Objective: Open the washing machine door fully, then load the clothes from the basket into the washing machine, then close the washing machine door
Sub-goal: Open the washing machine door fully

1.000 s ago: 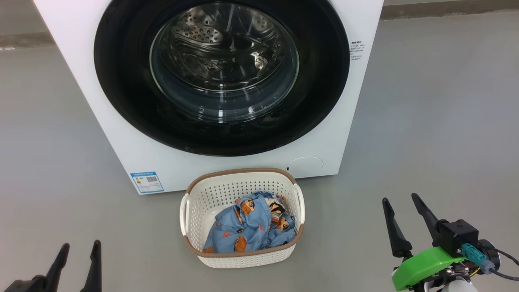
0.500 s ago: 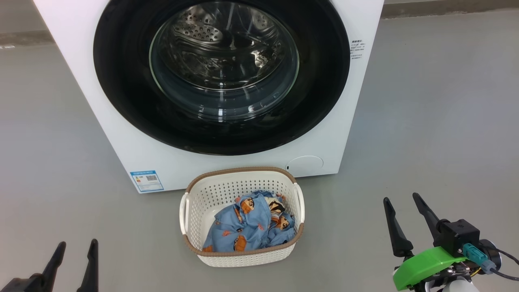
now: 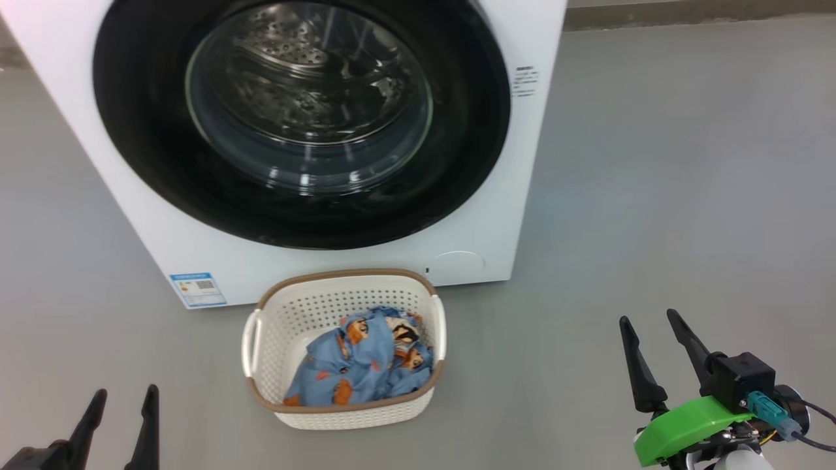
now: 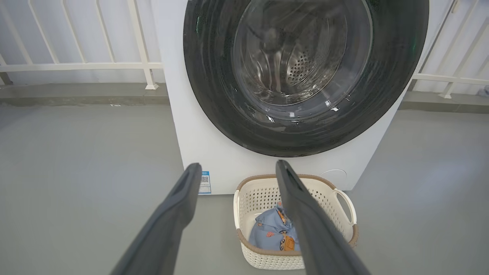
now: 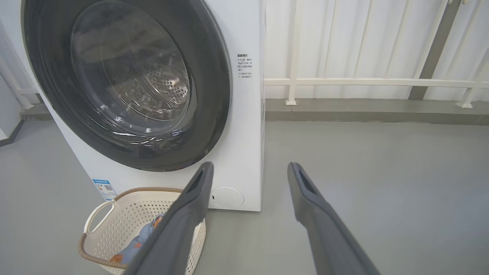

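The white washing machine stands ahead with its round black-rimmed door shut flat against the front; the steel drum shows through the glass. On the floor before it sits the cream basket, holding the light blue printed clothes. My left gripper is open at the lower left, well short of the basket. My right gripper is open at the lower right, off to the basket's right. In the left wrist view the door and basket lie beyond the open gripper. The right wrist view shows the machine to the left of its open gripper.
Grey floor spreads wide to the machine's right and left. A white railing on a low kerb runs behind the machine. A blue label and a round flap sit low on the front.
The head view has shifted, so the machine and basket sit further left in the picture; that is the camera's move. Both grippers stay open and low.
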Robot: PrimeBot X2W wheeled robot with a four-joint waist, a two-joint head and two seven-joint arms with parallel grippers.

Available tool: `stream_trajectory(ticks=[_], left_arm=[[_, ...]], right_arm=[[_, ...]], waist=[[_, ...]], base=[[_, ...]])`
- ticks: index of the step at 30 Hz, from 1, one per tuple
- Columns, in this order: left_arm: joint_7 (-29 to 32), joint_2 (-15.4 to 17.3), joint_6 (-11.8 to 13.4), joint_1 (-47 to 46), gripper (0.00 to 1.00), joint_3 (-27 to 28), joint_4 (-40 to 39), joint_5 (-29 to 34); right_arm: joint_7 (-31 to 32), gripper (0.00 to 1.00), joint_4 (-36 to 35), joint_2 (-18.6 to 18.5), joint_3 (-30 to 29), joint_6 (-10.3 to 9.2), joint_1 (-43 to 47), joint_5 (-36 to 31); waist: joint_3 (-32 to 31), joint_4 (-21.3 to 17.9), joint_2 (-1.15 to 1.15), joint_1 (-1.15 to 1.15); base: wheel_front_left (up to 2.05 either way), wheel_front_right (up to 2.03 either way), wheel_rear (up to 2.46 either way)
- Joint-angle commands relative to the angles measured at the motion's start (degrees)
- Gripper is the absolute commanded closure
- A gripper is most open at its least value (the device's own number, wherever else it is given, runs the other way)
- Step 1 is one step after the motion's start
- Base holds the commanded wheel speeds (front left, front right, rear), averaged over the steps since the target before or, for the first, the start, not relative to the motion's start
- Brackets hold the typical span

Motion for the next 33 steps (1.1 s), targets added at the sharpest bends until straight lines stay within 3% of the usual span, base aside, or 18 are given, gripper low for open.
stream_trajectory(ticks=[1, 6, 13, 33], left_arm=[[-0.6, 1.5, -0.2, -2.8, 0.00, 2.0, -1.1, 0.0], [-0.6, 0.8, -0.2, -3.2, 0.00, 4.3, -1.8, 0.3], [-0.6, 0.7, -0.2, -2.3, 0.00, 3.5, -4.6, 1.2], [-0.6, 1.1, -0.2, -1.5, 0.00, 3.1, -6.3, 1.5]], right_arm=[[-0.7, 0.00, -1.6, -0.4, 0.9, -0.08, -1.5, -0.2], [-0.7, 0.00, -1.8, -0.4, 0.8, -0.08, -1.6, -0.2], [-0.7, 0.00, -2.6, -0.4, 1.0, -0.08, -1.7, -0.1], [-0.7, 0.00, -2.7, -0.4, 1.5, -0.08, -2.1, 2.1]], waist=[[0.0, 0.0, 0.00, 0.00], [0.4, 0.1, 0.00, 0.00], [1.1, 0.1, 0.00, 0.00], [1.4, 0.6, 0.00, 0.00]], base=[[1.23, 1.23, -2.46], [1.08, 1.08, -2.17], [0.61, 0.61, -1.22], [0.04, 0.04, -0.07]])
